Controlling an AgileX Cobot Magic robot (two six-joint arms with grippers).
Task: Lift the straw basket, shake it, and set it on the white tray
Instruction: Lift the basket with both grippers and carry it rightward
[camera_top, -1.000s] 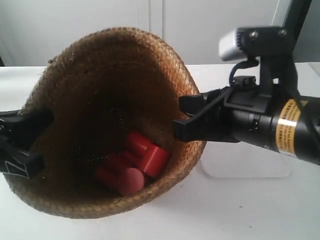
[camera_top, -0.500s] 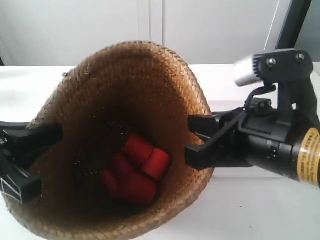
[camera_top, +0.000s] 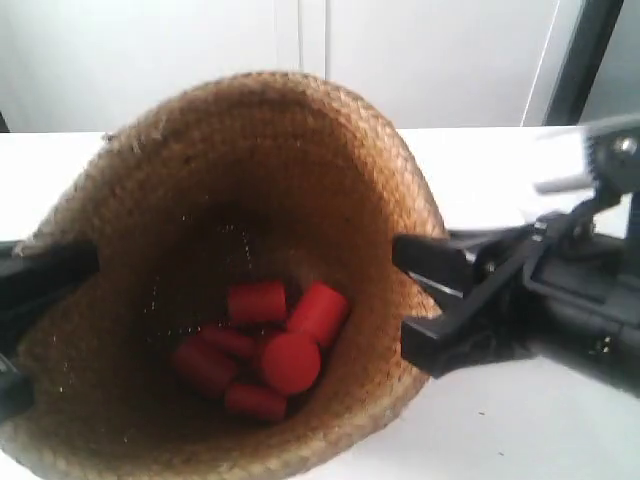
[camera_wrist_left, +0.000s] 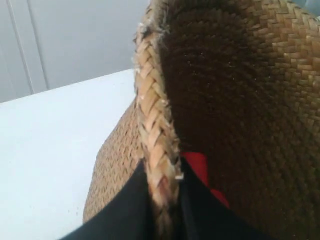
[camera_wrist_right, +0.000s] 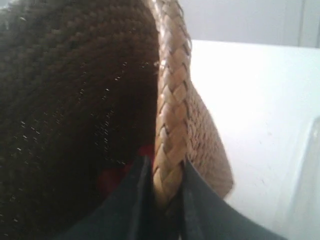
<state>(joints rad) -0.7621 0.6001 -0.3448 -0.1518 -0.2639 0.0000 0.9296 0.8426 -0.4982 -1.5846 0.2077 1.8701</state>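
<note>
Room wall (camera_top: 150, 60) of pale grey panels behind the straw basket (camera_top: 230, 250), split by thin upright seams; dark slanted post (camera_top: 583, 55) beyond the basket, toward the exterior view's right. White table (camera_top: 500, 170) spread under and around the basket, matte, faintly speckled in the left wrist view. Basket itself tipped with its mouth toward the exterior camera, brown weave filling most of that view, braided rim flared, gripped on opposite sides of the rim by two black grippers; contact of its base with the table not visible. White tray (camera_wrist_right: 307, 185) glimpsed only as a pale raised edge on the table near the basket, on the right gripper's side, bare table showing between the two. Left gripper (camera_wrist_left: 162, 202) pinching the braided rim, one finger inside the basket, one outside. Right gripper (camera_wrist_right: 164, 197) likewise clamped on the rim, a finger on either face of the braid. Red cylinders (camera_top: 265, 340) heaped low inside the basket, several, lying at different angles, touching one another.
</note>
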